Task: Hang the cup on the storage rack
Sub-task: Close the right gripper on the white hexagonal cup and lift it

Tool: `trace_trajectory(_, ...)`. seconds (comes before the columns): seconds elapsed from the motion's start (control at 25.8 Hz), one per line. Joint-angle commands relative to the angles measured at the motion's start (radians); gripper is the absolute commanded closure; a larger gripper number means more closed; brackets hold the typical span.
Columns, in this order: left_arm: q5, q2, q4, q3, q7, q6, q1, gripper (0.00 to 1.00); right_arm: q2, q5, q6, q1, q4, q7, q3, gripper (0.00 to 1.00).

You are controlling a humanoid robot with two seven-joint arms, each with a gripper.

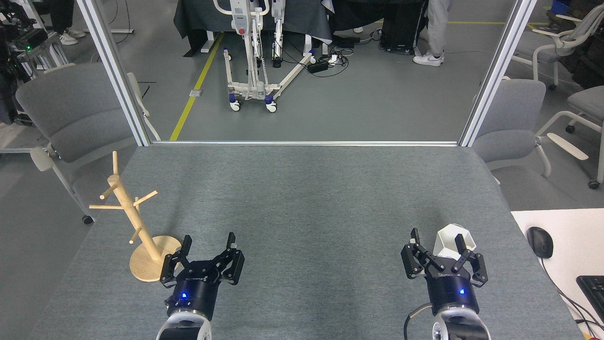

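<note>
On the grey felt-covered table (302,198), the white faceted cup (452,240) stands upright at about 4 o'clock from the table's centre, near the right edge. The right gripper (438,242) is close by it: its fingers are spread wide, the right-hand one in front of the cup's right side, the left-hand one clear of the cup at its 9 o'clock. Whether the right-hand finger touches the cup cannot be told; the left-hand one does not.

The wooden mug tree (134,219) is at about 8 o'clock from the centre, on the left edge, its pole slanting up toward 11 o'clock from a round base, its thin pegs bare. The left gripper (209,245) hovers just at 3 o'clock of that base, fingers spread apart and holding nothing.

Beyond the table, grey chairs (75,113) flank both sides, and a black computer mouse (540,242) lies on a white desk at the right.
</note>
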State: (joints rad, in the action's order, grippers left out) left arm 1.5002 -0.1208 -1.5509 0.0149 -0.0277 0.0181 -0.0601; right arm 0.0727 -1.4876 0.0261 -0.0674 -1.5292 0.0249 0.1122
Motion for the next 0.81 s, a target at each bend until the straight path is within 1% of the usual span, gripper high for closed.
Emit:
trace_trajectory(0.0,0.000,0.000,0.000,0.000,0.000,-0.001,-0.001,0.01,0.001,-0.002,-0.002,0.000,0.000,0.000,-0.008,0.00)
trace_trajectory(0.35,-0.002,-0.002,0.000,0.000,0.003,0.000,-0.006,0.01,-0.004,-0.003,-0.002,-0.005,0.000,0.000,-0.013,0.00)
trace_trajectory(0.5,-0.006,0.001,0.003,0.000,0.006,0.000,-0.010,0.01,0.002,-0.003,-0.003,0.003,0.000,0.000,-0.011,0.00)
trace_trajectory(0.66,-0.006,0.003,0.003,0.000,0.008,0.000,-0.010,0.01,0.010,0.000,-0.006,0.012,0.000,-0.002,0.021,0.00)
trace_trajectory(0.7,-0.006,0.003,0.003,-0.001,0.008,0.000,-0.010,0.01,0.019,0.001,-0.005,0.017,0.000,-0.002,0.038,0.00)
trace_trajectory(0.77,-0.006,0.001,0.005,-0.001,0.008,0.000,-0.010,0.01,0.027,0.003,0.000,0.044,0.001,-0.003,0.067,0.00)
